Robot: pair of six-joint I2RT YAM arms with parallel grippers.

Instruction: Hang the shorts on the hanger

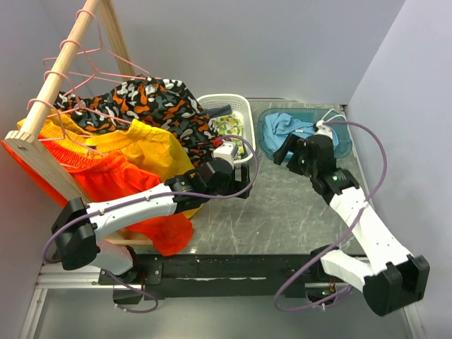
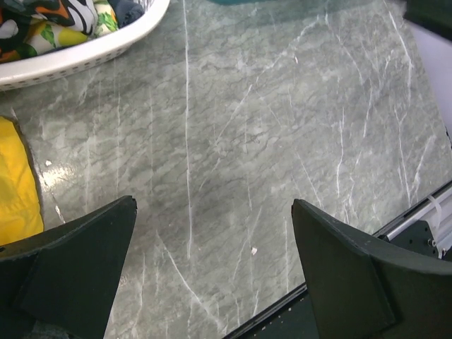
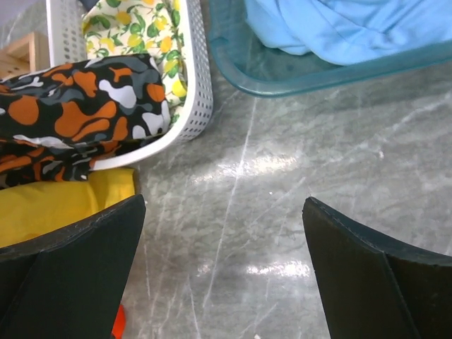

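Note:
The light blue shorts [image 1: 282,127] lie bunched in a teal bin [image 1: 340,147] at the back right; they also show at the top of the right wrist view [image 3: 339,25]. Thin pink wire hangers [image 1: 106,68] hang on a wooden rail [image 1: 60,78] at the far left. My right gripper [image 1: 284,154] is open and empty, just in front of the bin's left end, above bare table [image 3: 224,201]. My left gripper [image 1: 247,185] is open and empty over the table's middle [image 2: 213,205], near the white basket.
A white basket [image 1: 240,106] of printed clothes stands between the rail and the bin [image 3: 194,106]. Patterned shorts [image 1: 155,102], yellow shorts [image 1: 134,145] and orange shorts [image 1: 120,180] hang from the rail. The table's front edge [image 2: 417,212] is well clear of my left gripper.

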